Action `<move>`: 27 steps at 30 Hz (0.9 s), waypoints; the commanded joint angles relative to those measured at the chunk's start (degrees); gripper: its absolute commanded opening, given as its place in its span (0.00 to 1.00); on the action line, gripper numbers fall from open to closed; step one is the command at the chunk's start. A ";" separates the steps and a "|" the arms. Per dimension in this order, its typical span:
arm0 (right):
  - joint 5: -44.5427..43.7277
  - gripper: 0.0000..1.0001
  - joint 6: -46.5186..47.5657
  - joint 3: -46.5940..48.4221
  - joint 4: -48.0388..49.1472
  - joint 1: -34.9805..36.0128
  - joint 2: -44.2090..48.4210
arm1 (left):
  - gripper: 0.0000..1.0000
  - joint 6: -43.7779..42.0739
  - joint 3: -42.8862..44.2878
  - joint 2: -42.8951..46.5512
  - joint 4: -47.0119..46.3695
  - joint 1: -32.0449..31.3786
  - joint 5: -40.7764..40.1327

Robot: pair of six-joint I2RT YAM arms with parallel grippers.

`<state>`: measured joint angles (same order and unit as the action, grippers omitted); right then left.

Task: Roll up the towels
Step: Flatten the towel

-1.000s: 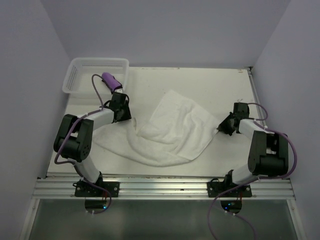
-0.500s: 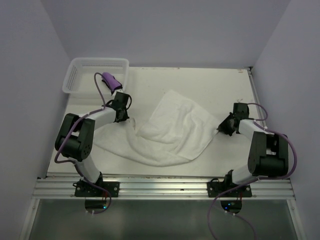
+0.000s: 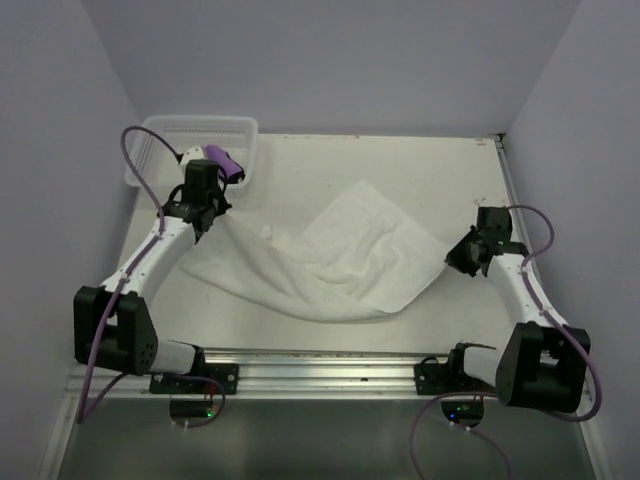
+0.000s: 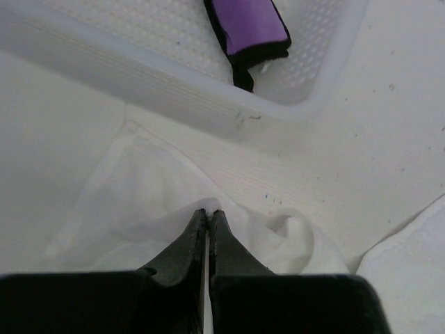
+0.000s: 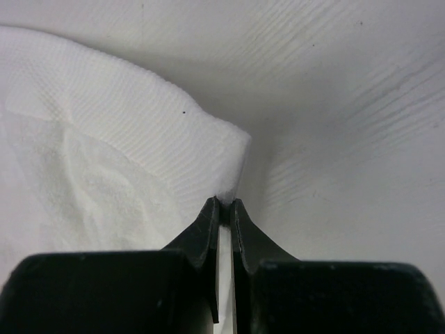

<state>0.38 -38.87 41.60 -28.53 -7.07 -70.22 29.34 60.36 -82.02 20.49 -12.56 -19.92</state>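
1. White plastic mesh basket (image 3: 150,141): far left corner of the table (image 3: 420,170), close to the left wall. The left arm's purple cable (image 3: 137,170) arcs across it in the top view.
2. Purple towel (image 4: 247,24): a small bundle with dark trim, lying inside the basket at its right end. The left wrist partly covers it from above.
3. Left gripper (image 3: 207,218): just in front of the basket's near right corner. The jaws are pressed together with only a hairline slit, pinching a raised fold at the left corner of the white towel (image 3: 340,265).
4. White towel: large and rumpled, spread over the middle of the table between the two grippers. Its near edge sags toward the front rail (image 3: 330,365). Its left corner lies just beside the basket wall without touching the purple towel.
5. Right gripper (image 5: 224,203): at the towel's right corner, with bare table beyond. The jaws are closed tight on the very edge of the cloth.
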 commanded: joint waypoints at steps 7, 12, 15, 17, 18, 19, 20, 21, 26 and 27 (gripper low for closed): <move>-3.01 0.00 -0.94 11.56 -11.71 0.13 8.77 | 0.00 2.91 0.73 13.45 -0.27 12.54 7.87; -3.19 0.00 -3.84 21.92 -15.66 0.13 9.92 | 0.00 6.42 4.40 19.07 -0.10 22.03 15.35; -4.34 0.00 -3.84 30.09 -20.05 0.04 9.48 | 0.00 8.71 6.61 22.32 0.16 24.68 17.72; -4.25 0.00 -3.58 36.16 -23.21 0.04 9.48 | 0.00 10.55 9.33 23.74 0.78 26.35 18.16; -3.81 0.00 -3.58 37.92 -24.10 0.04 9.48 | 0.00 11.26 11.34 24.53 1.21 27.40 18.08; -3.64 0.00 -3.75 41.59 -25.33 0.04 9.40 | 0.00 12.48 12.32 24.89 2.00 27.67 18.25; -3.55 0.00 -3.67 43.37 -26.56 0.13 9.31 | 0.00 13.10 13.11 25.24 2.10 27.94 18.60; -3.02 0.00 -3.84 44.69 -28.14 0.13 9.74 | 0.00 13.72 14.16 26.20 2.10 28.11 18.95; -3.28 0.00 -3.49 53.92 -33.33 0.13 10.01 | 0.00 17.15 14.96 29.63 -1.60 28.29 22.55; -3.46 0.00 -3.23 55.24 -35.25 0.13 10.01 | 0.00 17.41 16.27 29.90 -0.81 28.29 22.82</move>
<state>-2.28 -42.41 92.01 -57.56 -7.03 -60.95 43.66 73.25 -53.10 21.98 15.05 -0.25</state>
